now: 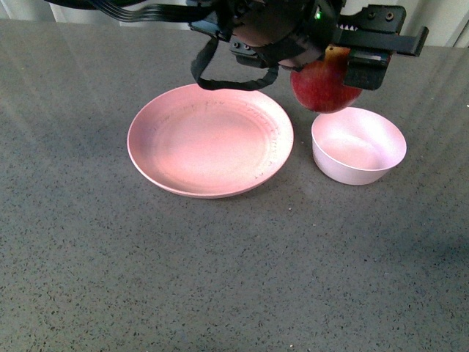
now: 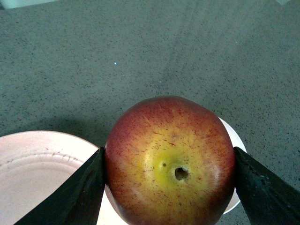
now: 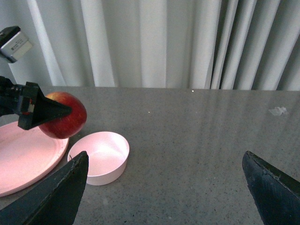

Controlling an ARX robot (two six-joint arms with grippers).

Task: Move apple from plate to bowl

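Apple (image 1: 325, 88): off the plate (image 1: 209, 139), in the air, clamped between the left fingers (image 2: 77, 194). One finger sits on each flank at the widest part. The stem dimple faces the left wrist camera, so the stem axis runs along the fingers, not across them.

Key relation: the apple hangs above the bowl (image 1: 352, 172), but over its rim on the plate side, not over its middle. In the left wrist view a sliver of the bowl's rim shows past the apple on one side and the plate on the other. My judgement is that the apple needs to shift a little further across the bowl, away from the plate, before it is lowered. The bowl is only just wider than the apple, so there is little slack.

Right fingers (image 3: 56, 192): spread wide and holding nothing. They are high over the counter (image 1: 220, 279), well apart from the bowl on the side away from the plate.

Bowl: empty and upright, just beside the plate, not touching it.

Writing: no brand, label or text is readable on anything.
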